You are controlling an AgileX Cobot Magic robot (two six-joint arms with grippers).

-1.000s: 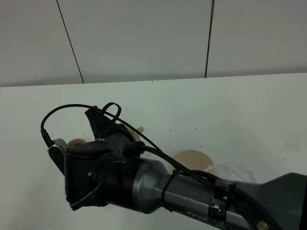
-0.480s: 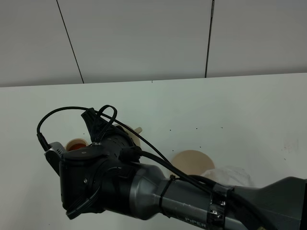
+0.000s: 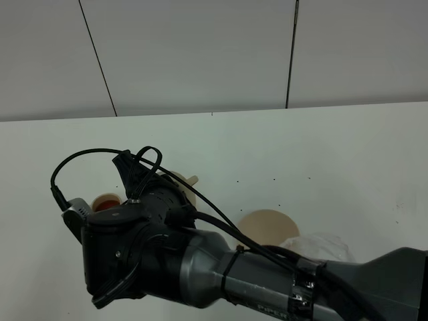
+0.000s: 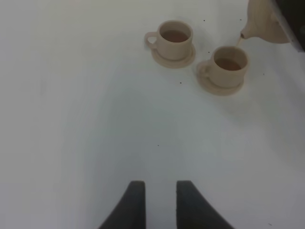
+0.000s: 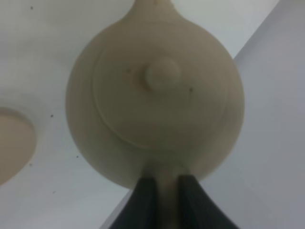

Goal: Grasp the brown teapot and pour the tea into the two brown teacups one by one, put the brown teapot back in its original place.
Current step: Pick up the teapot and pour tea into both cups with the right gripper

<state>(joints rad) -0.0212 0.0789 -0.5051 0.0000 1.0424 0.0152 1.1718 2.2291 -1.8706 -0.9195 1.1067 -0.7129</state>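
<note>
My right gripper [image 5: 162,183] is shut on the loop handle of the brown teapot [image 5: 157,100], holding it above the table. In the left wrist view the teapot [image 4: 264,21] is tipped, and a thin stream runs from its spout into the nearer brown teacup [image 4: 229,64]. The other teacup [image 4: 175,38] stands beside it on its saucer, with tea in it. From above, the right arm [image 3: 200,267] hides most of the teapot [image 3: 190,180] and one cup; the other cup [image 3: 105,200] shows. The wide saucer [image 3: 267,224] is bare. My left gripper [image 4: 159,202] hangs slightly open over bare table.
A crumpled clear plastic piece [image 3: 321,244] lies just right of the wide saucer. The right arm's black cables [image 3: 100,154] loop above the cups. A grey panelled wall [image 3: 200,53] stands behind the white table [image 3: 334,154].
The right arm has shifted a little to the left and towards the camera with the teapot. Over the last half second it has barely moved.
</note>
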